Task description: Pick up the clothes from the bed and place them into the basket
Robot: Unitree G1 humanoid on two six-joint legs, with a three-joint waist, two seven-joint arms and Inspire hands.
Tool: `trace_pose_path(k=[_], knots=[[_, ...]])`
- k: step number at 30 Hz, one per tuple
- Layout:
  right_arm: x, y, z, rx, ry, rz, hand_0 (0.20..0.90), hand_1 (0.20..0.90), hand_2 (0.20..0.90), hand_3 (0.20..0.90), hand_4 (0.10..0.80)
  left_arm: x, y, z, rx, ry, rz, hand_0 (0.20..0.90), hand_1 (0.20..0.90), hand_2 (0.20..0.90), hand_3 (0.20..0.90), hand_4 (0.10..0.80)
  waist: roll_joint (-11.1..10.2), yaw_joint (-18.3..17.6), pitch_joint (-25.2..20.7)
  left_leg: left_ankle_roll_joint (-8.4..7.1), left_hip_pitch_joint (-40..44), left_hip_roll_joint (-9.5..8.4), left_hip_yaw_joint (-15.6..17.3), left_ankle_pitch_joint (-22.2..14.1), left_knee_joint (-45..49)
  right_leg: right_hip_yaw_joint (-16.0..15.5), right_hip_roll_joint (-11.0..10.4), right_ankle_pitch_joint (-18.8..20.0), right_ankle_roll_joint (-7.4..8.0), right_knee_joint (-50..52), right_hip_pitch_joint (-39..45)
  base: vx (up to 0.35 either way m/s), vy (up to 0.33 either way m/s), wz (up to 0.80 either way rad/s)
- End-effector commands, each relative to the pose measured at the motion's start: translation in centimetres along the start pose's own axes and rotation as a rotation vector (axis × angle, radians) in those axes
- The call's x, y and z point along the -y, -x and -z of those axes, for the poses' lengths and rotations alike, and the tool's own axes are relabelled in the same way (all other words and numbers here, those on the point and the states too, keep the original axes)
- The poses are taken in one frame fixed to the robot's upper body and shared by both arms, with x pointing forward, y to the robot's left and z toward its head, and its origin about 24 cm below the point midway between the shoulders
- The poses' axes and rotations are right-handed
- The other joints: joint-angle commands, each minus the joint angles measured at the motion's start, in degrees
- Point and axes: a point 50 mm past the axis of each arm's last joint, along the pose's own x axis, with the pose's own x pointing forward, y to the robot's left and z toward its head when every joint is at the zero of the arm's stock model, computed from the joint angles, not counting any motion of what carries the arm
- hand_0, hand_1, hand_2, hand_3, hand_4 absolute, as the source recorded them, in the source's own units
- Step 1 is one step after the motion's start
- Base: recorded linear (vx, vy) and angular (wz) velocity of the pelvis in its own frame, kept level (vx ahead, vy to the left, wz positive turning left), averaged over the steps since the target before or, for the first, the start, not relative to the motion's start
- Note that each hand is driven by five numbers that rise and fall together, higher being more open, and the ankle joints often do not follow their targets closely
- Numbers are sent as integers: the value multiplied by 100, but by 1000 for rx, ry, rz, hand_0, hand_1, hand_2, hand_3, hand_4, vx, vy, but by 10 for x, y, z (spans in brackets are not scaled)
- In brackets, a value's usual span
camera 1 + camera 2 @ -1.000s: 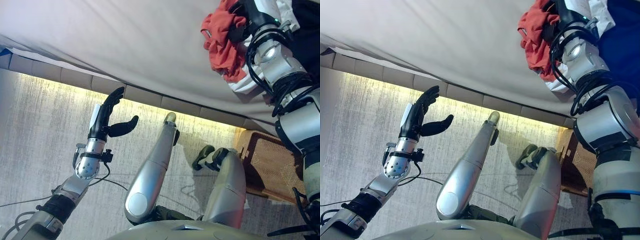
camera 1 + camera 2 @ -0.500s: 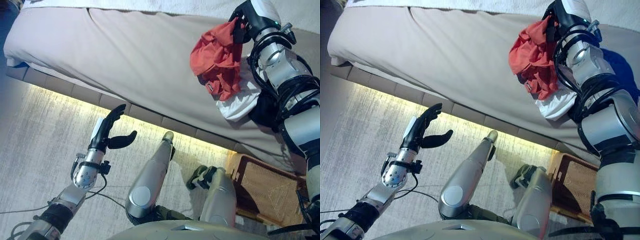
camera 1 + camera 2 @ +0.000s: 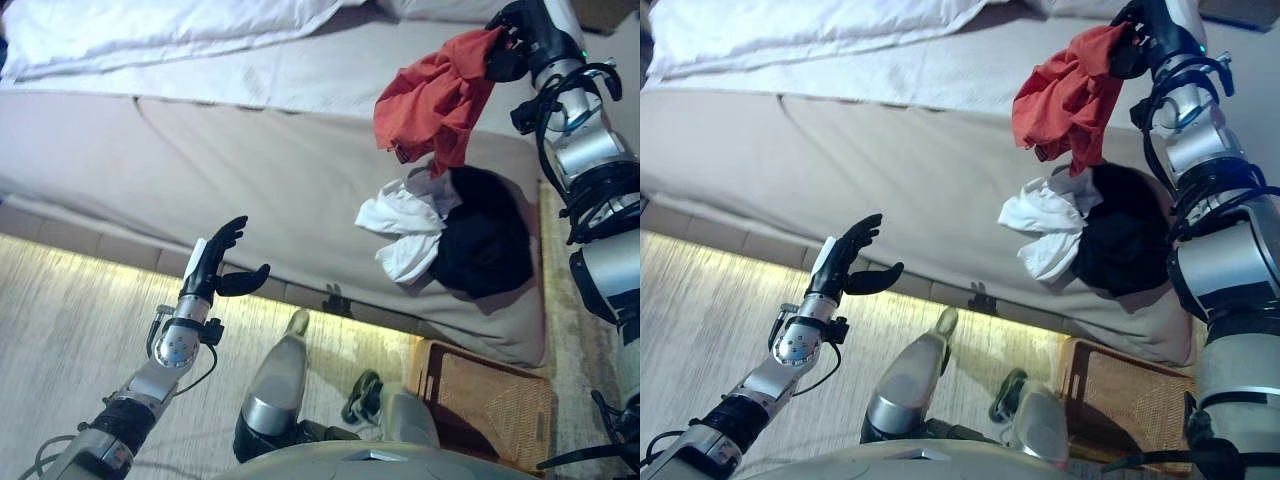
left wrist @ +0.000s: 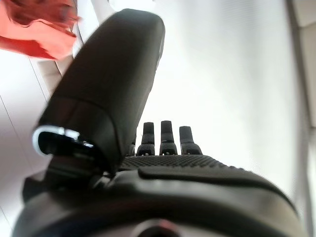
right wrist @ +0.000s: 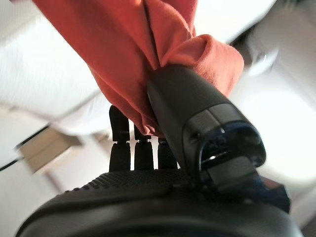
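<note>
A: Surface?
B: Bed [image 3: 250, 150] with a beige cover, white duvet [image 3: 150, 30] bunched at the far side. Grey carpet floor [image 3: 70, 330] below, and a lit strip runs along the bed base.

A: Clothes?
B: Red garment [image 3: 435, 100] is off the bed, hanging from the right hand [image 3: 512, 55] above the pile. White garment [image 3: 400, 225] and black garment [image 3: 485, 240] lie touching each other on the bed's near right corner.

A: Basket?
B: Wicker basket [image 3: 500, 395] on the floor, just beside that corner of the bed. Nothing visible inside it.

A: Right hand's hold?
B: The head views show only cloth bunched at the hand. The right wrist view settles it: thumb and fingers [image 5: 136, 143] clamped with red cloth pinched between them.

A: Left hand?
B: Left hand [image 3: 215, 260] is raised over the floor by the bed edge, well apart from the clothes. Fingers [image 4: 162, 136] are straight, thumb stuck out, nothing in it. Its wrist view catches a corner of the red garment far off.
</note>
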Motion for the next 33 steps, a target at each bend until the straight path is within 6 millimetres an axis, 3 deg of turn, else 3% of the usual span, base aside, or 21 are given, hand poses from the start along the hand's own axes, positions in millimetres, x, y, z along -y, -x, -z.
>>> trace_pose_path(k=[1, 4, 9, 11, 19, 26, 33], knots=[[47, 5, -5, 106, 3, 155, 300, 300, 300, 200, 100, 8, 5, 5, 17, 23, -35, 900, 900, 900, 900, 800, -35, -481, -1434, 124, 355, 126, 518, -899, 91, -89, 297, 473, -197, -967, 315, 43, 30, -39], [69, 12, 7, 93, 39, 175, 300, 300, 300, 200, 100, 10, 1, 7, 5, 6, -52, 900, 900, 900, 900, 800, -63, -803, -1680, 79, 658, 228, 737, -767, -426, 232, 348, 770, -51, -1428, 388, 18, 5, -38], [81, 21, 21, 65, 53, 191, 300, 300, 300, 200, 100, 8, -3, 5, 8, -2, -69, 900, 900, 900, 900, 800, -70, -1046, -1815, 52, 831, 289, 851, -674, -791, 475, 372, 942, 35, -1672, 390, -10, -18, -40], [89, 31, 36, 35, 73, 201, 300, 300, 300, 200, 100, 7, -9, 4, 5, -10, -80, 900, 900, 900, 900, 800, -62, -1278, -1890, 33, 980, 326, 966, -640, -1041, 678, 405, 1028, 93, -1835, 416, -36, -63, -30], [95, 59, 78, -89, 83, 200, 300, 300, 300, 200, 100, 9, -18, 4, -7, -1, -73, 900, 900, 900, 900, 800, -56, -1744, -1951, 13, 1190, 376, 1263, -670, -1257, 1095, 484, 1194, 164, -2098, 410, -33, -42, -35], [55, 108, 136, -255, 64, 78, 300, 300, 300, 200, 100, 4, -28, 1, -23, -14, -87, 900, 900, 900, 900, 800, -15, -2269, -1918, 22, 1364, 461, 1576, -690, -1413, 1639, 648, 1308, 197, -2222, 326, -41, -50, -27], [8, 151, 181, -447, 53, -58, 300, 300, 300, 200, 100, 11, -37, -7, 1, -25, -56, 900, 900, 900, 900, 800, 67, -2526, -1817, 24, 1404, 504, 1757, -714, -1387, 1889, 748, 1362, 192, -2213, 228, -41, -69, -26]])
